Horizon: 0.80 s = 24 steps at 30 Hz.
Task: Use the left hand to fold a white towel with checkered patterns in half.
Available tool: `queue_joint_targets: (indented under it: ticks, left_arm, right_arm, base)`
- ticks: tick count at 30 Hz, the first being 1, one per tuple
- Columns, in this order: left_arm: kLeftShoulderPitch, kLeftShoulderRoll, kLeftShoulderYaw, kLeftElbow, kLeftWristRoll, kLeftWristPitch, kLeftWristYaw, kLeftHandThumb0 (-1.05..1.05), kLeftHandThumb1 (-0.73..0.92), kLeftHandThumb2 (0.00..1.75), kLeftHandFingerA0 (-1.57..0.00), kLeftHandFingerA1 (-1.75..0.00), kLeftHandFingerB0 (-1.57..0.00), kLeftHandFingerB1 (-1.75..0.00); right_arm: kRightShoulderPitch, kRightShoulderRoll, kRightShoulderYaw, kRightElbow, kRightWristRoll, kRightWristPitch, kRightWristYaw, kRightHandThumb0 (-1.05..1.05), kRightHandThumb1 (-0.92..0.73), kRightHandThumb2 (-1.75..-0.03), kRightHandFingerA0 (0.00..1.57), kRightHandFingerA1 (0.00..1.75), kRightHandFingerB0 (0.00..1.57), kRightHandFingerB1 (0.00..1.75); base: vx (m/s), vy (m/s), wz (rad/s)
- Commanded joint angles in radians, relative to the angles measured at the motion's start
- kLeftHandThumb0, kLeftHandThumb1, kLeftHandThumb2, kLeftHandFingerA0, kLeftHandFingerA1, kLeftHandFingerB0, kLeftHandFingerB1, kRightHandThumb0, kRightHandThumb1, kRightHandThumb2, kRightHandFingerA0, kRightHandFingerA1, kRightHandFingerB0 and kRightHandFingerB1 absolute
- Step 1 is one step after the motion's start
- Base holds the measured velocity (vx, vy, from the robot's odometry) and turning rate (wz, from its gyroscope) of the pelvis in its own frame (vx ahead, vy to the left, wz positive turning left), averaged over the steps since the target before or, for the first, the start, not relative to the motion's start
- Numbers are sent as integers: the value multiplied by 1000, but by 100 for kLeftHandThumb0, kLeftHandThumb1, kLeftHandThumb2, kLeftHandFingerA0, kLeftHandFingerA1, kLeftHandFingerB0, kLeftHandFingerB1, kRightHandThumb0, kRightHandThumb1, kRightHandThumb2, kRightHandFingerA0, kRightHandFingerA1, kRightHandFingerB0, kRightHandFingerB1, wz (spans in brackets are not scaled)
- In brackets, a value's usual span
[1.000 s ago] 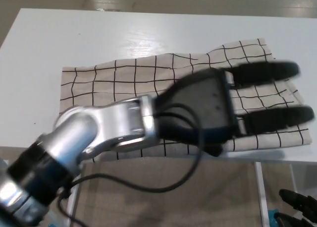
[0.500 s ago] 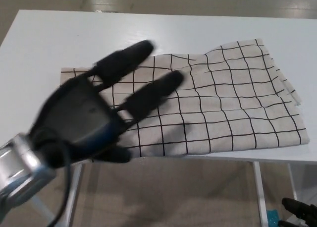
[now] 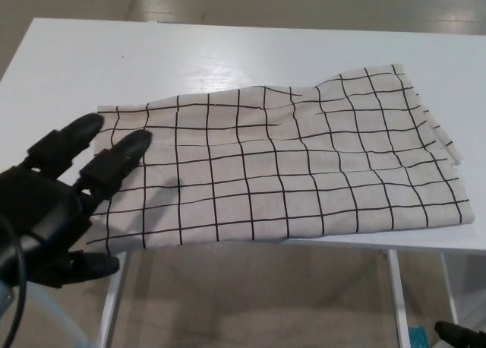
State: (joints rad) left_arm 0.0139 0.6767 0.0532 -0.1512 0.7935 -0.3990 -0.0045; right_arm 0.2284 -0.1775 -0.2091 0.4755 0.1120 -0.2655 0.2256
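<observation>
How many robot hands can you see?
2. The left hand is at the picture's left, fingers apart over the towel's left end. The right hand barely peeks in at the bottom right corner, mostly hidden.

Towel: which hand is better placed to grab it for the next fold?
Left. The left hand is open beside the towel, its fingers over the towel's left edge. Of the right hand only a dark tip shows at the frame's bottom right, below the table.
</observation>
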Motion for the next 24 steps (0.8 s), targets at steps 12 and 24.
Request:
queue_joint_targets:
  ticks: [12, 24]
  left_arm:
    - [-140, -64, -140, 282, 69, 125, 50, -77, 45, 82, 0, 0, -2, -8]
    - [-252, -104, -255, 408, 111, 181, 102, -73, 44, 80, 0, 0, -2, -8]
  right_arm:
    - [17, 17, -7, -4, 22, 9, -7, -63, -53, -63, 52, 54, 55, 44]
    - [10, 15, -8, -24, 33, 46, -7, -63, -51, -63, 51, 58, 56, 44]
  base:
    - [0, 0, 0]
    - [0, 0, 0]
